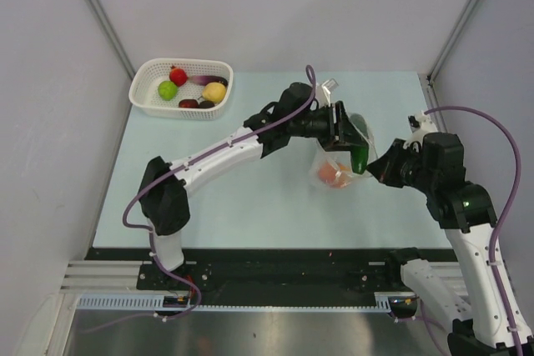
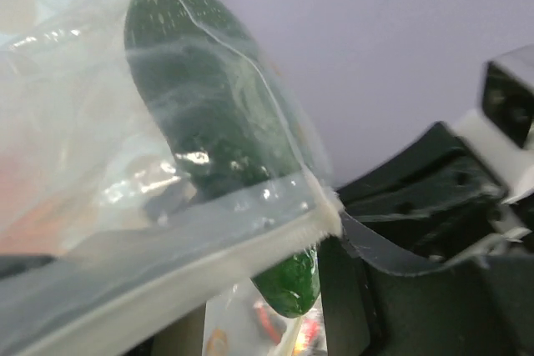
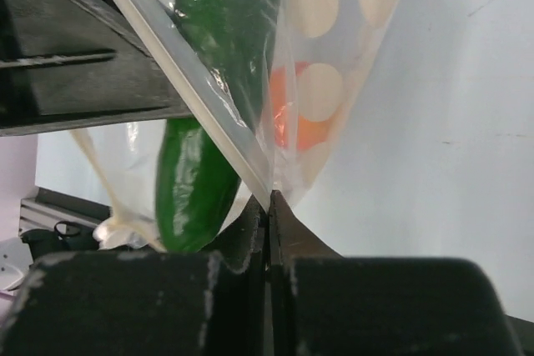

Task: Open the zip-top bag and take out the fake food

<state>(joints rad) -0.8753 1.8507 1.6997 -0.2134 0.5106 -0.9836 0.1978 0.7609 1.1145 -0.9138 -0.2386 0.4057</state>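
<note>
Nearest the cam: black base plate [image 1: 275, 277] w/ a ribbed rail [image 1: 250, 310] in front, both arm bases on it. Past that, a plain matte table [image 1: 234, 214], pale blue-green. Mid-table, right of centre, the zip-top bag [image 1: 332, 164] hangs btwn the arms. The right gripper [image 3: 269, 199] is pinched tight on one edge by the zip strip, and the left gripper [image 1: 340, 127] looks clamped on the dark green piece. Inside is fake food [image 1: 359, 154]: a dark green piece up top and an orange piece [image 1: 332, 177] at the bottom. Far left corner: white basket [image 1: 142, 104] w/ red, lime, yellow & purple pieces. Grey walls [image 1: 50, 81] all round, metal posts [image 1: 100, 14] at the back corners.
</note>
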